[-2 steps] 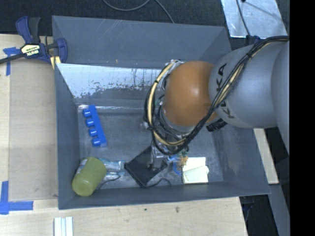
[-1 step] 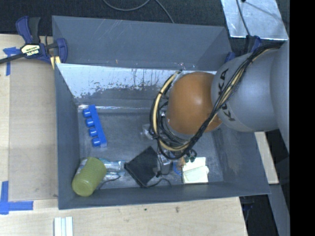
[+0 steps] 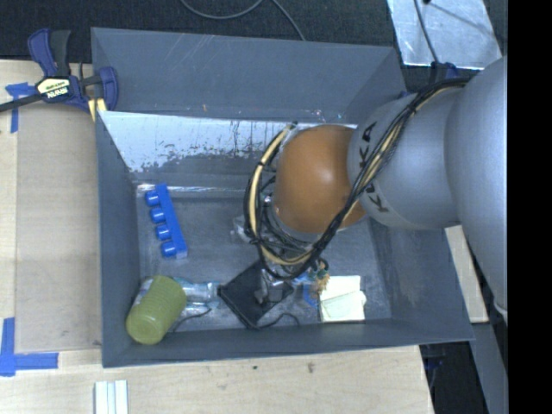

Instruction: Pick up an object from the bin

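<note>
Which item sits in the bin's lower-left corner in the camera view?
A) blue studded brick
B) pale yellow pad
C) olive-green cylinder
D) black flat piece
C: the olive-green cylinder fills that corner. The blue studded brick lies farther up the left side, and the black flat piece and pale yellow pad lie off to the cylinder's right.

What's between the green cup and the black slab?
In the camera view, a clear plastic piece lies between the green cup and the black slab.
</note>
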{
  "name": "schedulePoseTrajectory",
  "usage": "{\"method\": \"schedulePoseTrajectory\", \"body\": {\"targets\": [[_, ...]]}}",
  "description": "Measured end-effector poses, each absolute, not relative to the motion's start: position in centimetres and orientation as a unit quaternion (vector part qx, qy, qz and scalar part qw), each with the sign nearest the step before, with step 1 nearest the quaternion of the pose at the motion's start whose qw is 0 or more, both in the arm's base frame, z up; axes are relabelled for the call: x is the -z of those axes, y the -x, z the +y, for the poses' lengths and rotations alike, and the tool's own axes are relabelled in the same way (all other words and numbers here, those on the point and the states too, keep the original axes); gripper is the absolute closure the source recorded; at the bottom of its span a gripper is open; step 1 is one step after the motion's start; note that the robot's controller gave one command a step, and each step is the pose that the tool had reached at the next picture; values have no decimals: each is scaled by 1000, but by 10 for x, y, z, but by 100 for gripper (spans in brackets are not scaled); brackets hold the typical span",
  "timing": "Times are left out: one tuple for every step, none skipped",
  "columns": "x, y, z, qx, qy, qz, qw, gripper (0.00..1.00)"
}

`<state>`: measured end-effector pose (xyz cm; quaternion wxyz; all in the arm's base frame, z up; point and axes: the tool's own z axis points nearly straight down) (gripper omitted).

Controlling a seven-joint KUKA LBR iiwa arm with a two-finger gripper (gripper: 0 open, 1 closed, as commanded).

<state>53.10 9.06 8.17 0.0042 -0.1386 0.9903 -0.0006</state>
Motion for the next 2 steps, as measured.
{"method": "schedulePoseTrajectory", "body": {"targets": [[-79, -534, 100, 0, 124, 992, 5, 0], [-82, -544, 98, -1, 135, 991, 4, 0]]}}
